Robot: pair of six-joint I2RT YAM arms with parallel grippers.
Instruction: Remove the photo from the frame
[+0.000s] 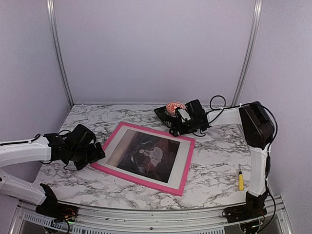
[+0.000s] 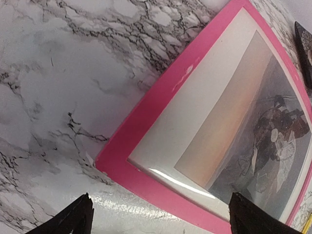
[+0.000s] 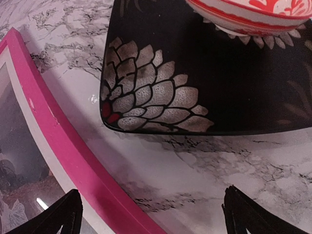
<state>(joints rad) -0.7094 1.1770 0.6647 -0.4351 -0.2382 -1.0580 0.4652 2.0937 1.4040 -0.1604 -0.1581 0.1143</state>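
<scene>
Left wrist view: frame (image 2: 165, 97) runs off the right and bottom edges, so its far corners are unseen. Of my left fingertips (image 2: 73, 222) only the ends show.
Right wrist view: black tray (image 3: 219, 83) and red-and-white bowl (image 3: 243, 14) are cropped at top and right.
Overhead: my right gripper (image 1: 178, 126) covers part of the tray. The tip of the yellow tool (image 1: 240, 180) is too small to tell.

A black plate (image 3: 204, 83) with a silvery leaf pattern lies on the marble worktop (image 3: 195, 165), and a red-and-white bowl (image 3: 253, 14) rests on its far part. Left of the plate, not touching it, runs the pink frame (image 3: 63, 146), with the photo (image 3: 14, 161) partly visible inside. Nearer than the plate, the right claw (image 3: 151, 204) gapes wide, gripping nothing.
</scene>
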